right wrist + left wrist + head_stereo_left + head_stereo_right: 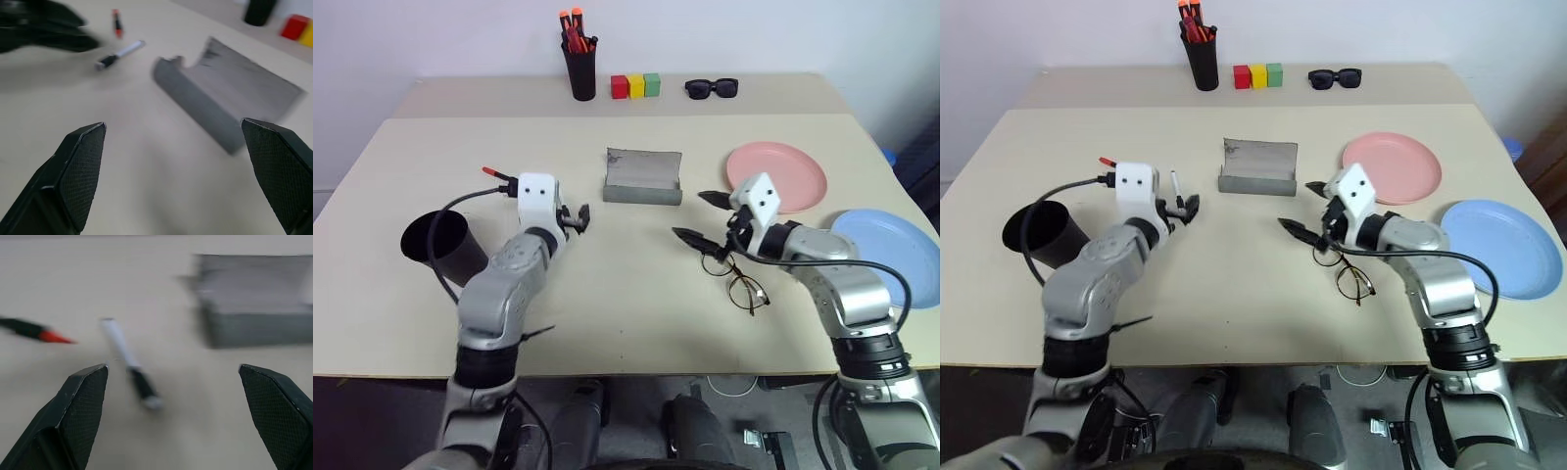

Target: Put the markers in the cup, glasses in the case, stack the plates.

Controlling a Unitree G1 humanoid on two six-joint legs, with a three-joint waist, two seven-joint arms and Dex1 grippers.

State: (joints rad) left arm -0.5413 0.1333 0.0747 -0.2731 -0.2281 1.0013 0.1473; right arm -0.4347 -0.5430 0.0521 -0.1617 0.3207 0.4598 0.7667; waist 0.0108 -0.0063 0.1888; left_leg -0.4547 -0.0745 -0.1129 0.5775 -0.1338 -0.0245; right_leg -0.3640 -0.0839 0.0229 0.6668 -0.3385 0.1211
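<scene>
Inspector A: The desk (607, 323) is carrying everything, nothing sorted yet. The pink plate (788, 176) and the blue plate (891, 250) are lying side by side at the right edge, unstacked. The squat black cup (435, 245) is standing upright at the left, mouth facing up.

Inspector B: The grey case (643, 178) is standing open mid-desk, lid up, apparently ready to receive the glasses (739, 282), which are resting beside the right arm.

Inspector A: The right claw (700, 217) is hovering spread, pinching nothing, between the case and the glasses.

Inspector B: The left claw (176, 396) is also gaping wide, empty, facing the white marker (129, 363), seemingly lining up a grasp. The red marker (32, 330) is lying just beside it, untouched.
</scene>
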